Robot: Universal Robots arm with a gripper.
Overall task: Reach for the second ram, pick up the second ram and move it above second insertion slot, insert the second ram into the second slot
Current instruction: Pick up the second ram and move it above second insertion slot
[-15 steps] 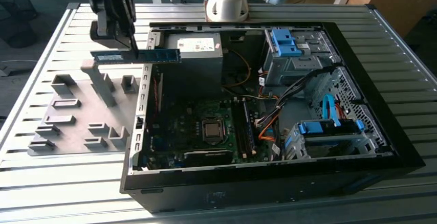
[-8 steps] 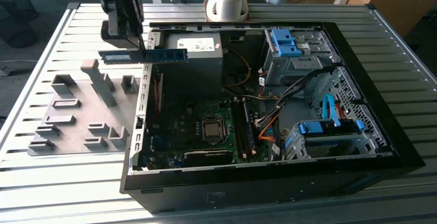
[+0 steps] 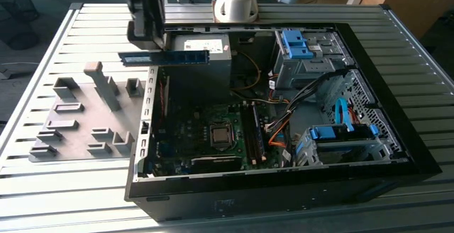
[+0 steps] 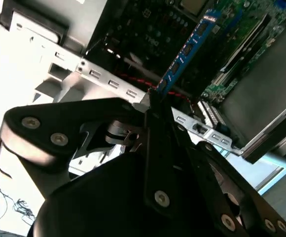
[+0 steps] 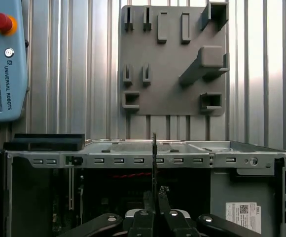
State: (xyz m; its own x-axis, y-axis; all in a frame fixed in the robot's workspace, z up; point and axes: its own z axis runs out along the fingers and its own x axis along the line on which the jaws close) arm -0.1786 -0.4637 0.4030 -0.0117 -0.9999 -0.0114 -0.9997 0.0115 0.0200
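Observation:
My gripper (image 3: 157, 49) is shut on the second ram (image 3: 181, 57), a long blue-green stick held level and on edge in the air. It hangs over the open computer case's (image 3: 418, 153) side wall at the exterior view's left, near the back. The second wrist view shows the second ram (image 4: 187, 49) sticking out past the gripper (image 4: 155, 101) over the motherboard. In the first wrist view the ram (image 5: 154, 158) is a thin edge-on line rising from the gripper (image 5: 154, 195). The long memory slots (image 3: 253, 134) lie beside the processor socket (image 3: 220, 135), well below and to the exterior view's right of the stick.
A grey fixture board (image 3: 85, 116) with raised holders lies on the slatted table beside the case. Inside the case are a power supply (image 3: 206, 47), blue-tabbed drive cages (image 3: 298, 44) and orange cables (image 3: 277, 129). A pendant (image 5: 5, 59) lies on the table. The arm's base (image 3: 237, 1) stands behind.

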